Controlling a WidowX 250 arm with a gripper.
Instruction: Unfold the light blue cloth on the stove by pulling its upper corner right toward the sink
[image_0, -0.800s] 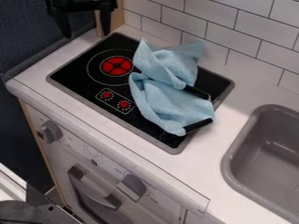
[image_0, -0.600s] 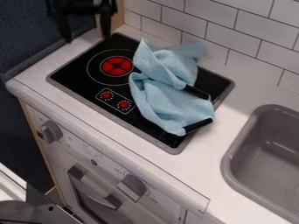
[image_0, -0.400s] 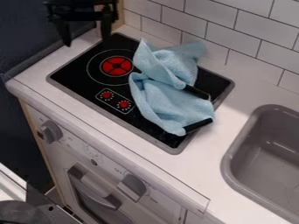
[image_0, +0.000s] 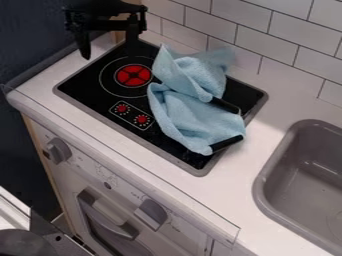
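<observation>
Rightward across the view has gone my gripper (image_0: 109, 49), which I hold with its fingers wide apart near the back left corner of the toy stovetop (image_0: 87, 90). Under that stovetop spreads the white countertop (image_0: 260, 85), with the gray sink (image_0: 264, 182) set in past the stovetop's right edge. Rumpled over the stovetop's right half, the light blue cloth (image_0: 197, 117) crosses its back edge. By the left edge I see the red burner (image_0: 125, 75); two black handles poke from beneath the cloth, toward the right edge
</observation>
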